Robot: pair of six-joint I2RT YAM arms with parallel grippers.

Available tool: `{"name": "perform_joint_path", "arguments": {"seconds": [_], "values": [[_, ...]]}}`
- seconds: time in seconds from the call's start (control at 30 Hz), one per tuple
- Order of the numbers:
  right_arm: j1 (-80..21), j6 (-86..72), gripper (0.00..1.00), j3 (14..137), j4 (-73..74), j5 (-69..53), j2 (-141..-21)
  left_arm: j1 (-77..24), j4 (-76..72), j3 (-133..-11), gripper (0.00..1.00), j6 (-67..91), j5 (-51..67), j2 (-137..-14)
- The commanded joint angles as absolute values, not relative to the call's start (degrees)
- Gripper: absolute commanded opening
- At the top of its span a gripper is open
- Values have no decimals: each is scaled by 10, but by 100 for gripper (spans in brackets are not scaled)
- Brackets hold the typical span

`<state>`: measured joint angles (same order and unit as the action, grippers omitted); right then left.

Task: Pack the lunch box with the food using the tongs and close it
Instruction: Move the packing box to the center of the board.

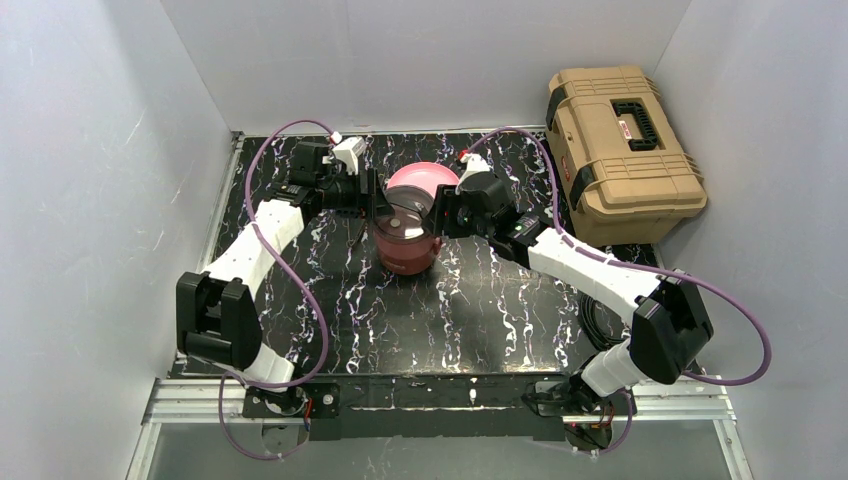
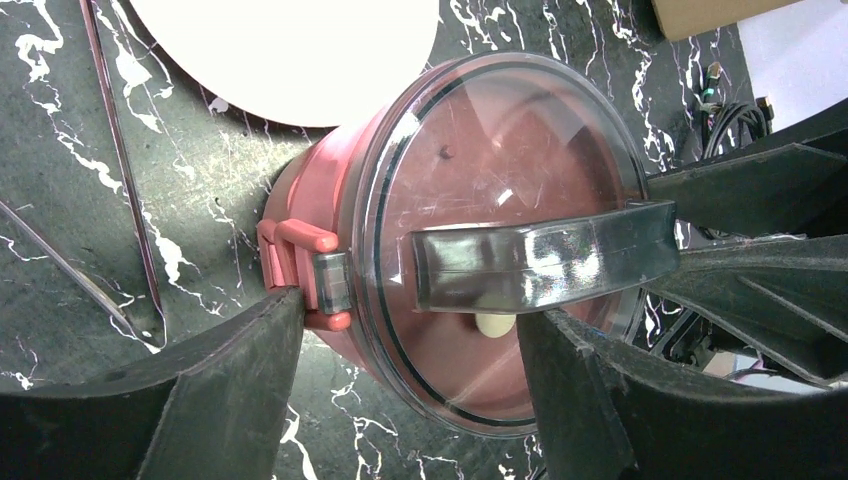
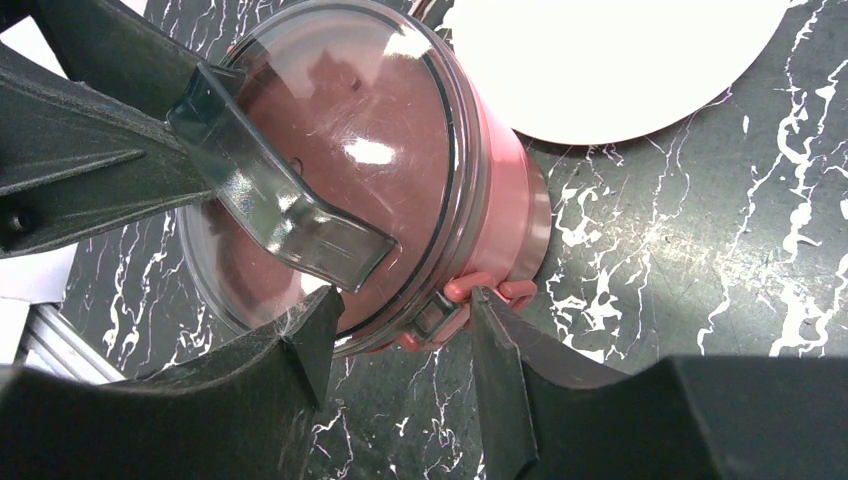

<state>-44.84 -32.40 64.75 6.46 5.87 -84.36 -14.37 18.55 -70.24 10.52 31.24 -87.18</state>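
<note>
Lunch box [image 1: 405, 245] sitting half under cover

From above, the left claw [image 1: 378, 205] and right claw [image 1: 437, 212] are masking the box's flanks, and the box is blocking the near rim of the pink plate [image 1: 420, 177]. Whatever is lying inside is being screened by the clear lid [image 2: 395, 300] and the maroon disc [image 2: 500, 140] beneath it. At the left wrist, the tongs [image 2: 122, 160] are running off the top edge, the plate is glaring to blank white and being cropped, and the tan toolbox [image 2: 700, 12] is showing only a corner.
</note>
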Motion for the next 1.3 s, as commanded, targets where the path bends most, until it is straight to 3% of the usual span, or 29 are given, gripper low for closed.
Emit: {"name": "perform_joint_path", "arguments": {"seconds": [0.0, 0.43, 1.27], "values": [[-454, -305, 56, 653, 78, 59, -877, -166, 219, -691, 68, 108, 327, -907], [-458, -304, 54, 666, 95, 82, -914, -171, 207, -685, 53, 139, 377, -943], [-463, -299, 53, 687, 107, 100, -952, -196, 191, -645, 49, 205, 432, -987]]}}
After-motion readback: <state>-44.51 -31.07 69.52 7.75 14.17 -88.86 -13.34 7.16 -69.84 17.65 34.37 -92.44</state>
